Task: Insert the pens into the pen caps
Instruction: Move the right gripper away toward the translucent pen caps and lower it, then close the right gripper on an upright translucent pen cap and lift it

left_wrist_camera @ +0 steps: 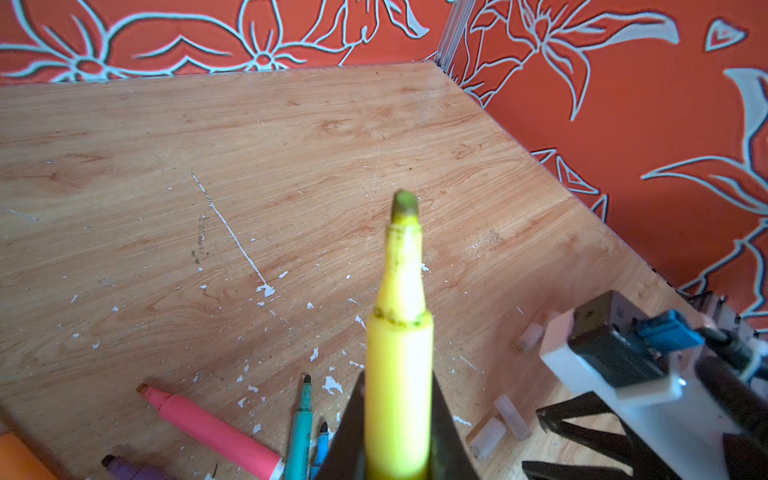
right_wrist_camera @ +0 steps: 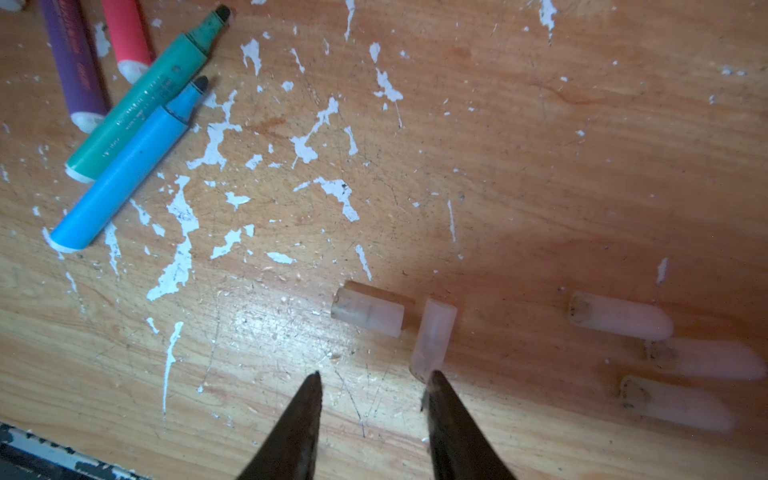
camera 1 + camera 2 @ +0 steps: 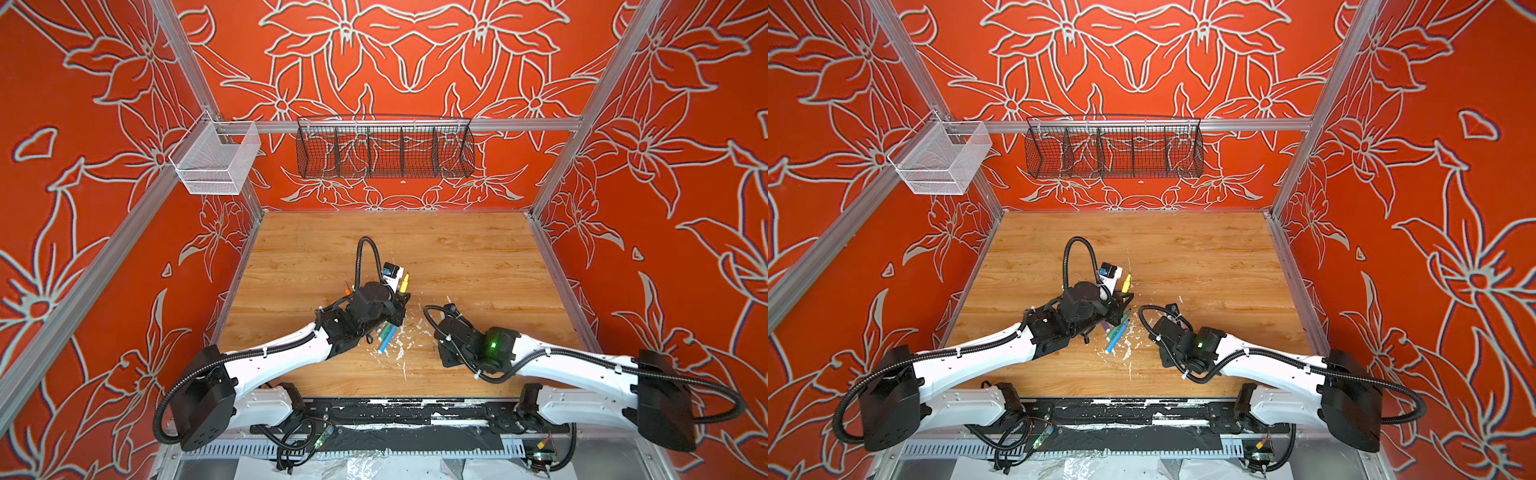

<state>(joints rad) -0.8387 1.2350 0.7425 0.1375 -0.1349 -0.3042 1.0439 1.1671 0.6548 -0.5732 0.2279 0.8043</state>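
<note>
— What had the left jaws got?

— They were pressed onto the yellow pen (image 1: 398, 374), pinching its barrel low down, with the bare felt tip pointing away from them. In both top views it was held at a slant above the tabletop (image 3: 457, 249).

— And the right jaws?

— Spread, with nothing between them, low over the wood. One tip sat right at the end of a clear pen cap (image 2: 432, 340); whether it touched, I couldn't tell. A second cap (image 2: 368, 312) lay just beside that one, almost at a right angle to it. Three more caps (image 2: 619, 316) lay together off to one side.

— The other pens?

— Lying on the tabletop between the two arms. The blue pen (image 2: 124, 166) and green pen (image 2: 141, 99) lay side by side, touching, tips bare. The purple pen (image 2: 75, 62) and pink pen (image 2: 126, 37) lay just beyond them. White flecks (image 2: 216, 141) were scattered all round. The orange pen (image 3: 347, 289) peeked out behind the left arm.
</note>
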